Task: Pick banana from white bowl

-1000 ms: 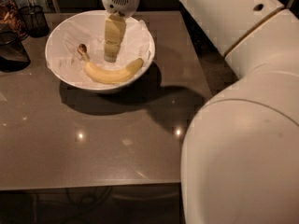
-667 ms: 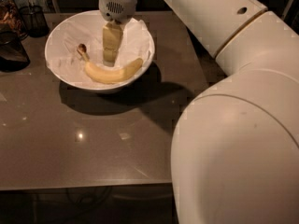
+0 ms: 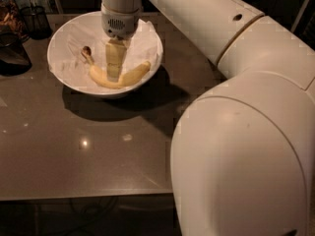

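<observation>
Banana [image 3: 132,75] lies in the bowl [image 3: 55,69] on the desk [image 3: 98,151], its long axis running left to right (curved, belly toward the near rim), with the brown stem tip pointing up-left. The gripper [image 3: 114,73] hangs straight down inside the bowl over the banana's middle, hiding it; whether it is open or closed cannot be told.

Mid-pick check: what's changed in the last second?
The hand has come down deeper into the white bowl, its tip now at the middle of the banana; whether it touches is unclear. The arm has swung leftwards across the view. Banana and bowl have not moved; nothing is lifted yet.
</observation>
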Robot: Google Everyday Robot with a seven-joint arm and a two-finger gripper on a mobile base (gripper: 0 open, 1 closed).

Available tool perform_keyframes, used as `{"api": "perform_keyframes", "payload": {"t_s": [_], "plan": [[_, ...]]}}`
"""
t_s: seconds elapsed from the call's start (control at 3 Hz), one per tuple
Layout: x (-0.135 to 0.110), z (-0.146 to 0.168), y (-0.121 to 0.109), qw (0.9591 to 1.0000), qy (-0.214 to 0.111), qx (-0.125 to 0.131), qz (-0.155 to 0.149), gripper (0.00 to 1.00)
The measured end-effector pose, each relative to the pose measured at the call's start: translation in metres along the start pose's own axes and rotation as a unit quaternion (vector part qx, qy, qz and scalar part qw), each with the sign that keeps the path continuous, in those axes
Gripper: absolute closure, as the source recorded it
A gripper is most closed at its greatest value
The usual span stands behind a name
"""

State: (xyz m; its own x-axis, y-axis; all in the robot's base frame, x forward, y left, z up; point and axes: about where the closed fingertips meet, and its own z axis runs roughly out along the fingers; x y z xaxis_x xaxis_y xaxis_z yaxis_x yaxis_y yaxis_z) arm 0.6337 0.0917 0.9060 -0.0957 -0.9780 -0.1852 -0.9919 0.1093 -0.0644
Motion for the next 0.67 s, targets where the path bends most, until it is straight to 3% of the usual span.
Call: {"api": "perform_keyframes", "payload": {"t_s": [0.67], "plan": [[-0.0018, 0.0192, -0.0020, 0.9998, 0.016, -0.010, 0.004, 0.33]]}}
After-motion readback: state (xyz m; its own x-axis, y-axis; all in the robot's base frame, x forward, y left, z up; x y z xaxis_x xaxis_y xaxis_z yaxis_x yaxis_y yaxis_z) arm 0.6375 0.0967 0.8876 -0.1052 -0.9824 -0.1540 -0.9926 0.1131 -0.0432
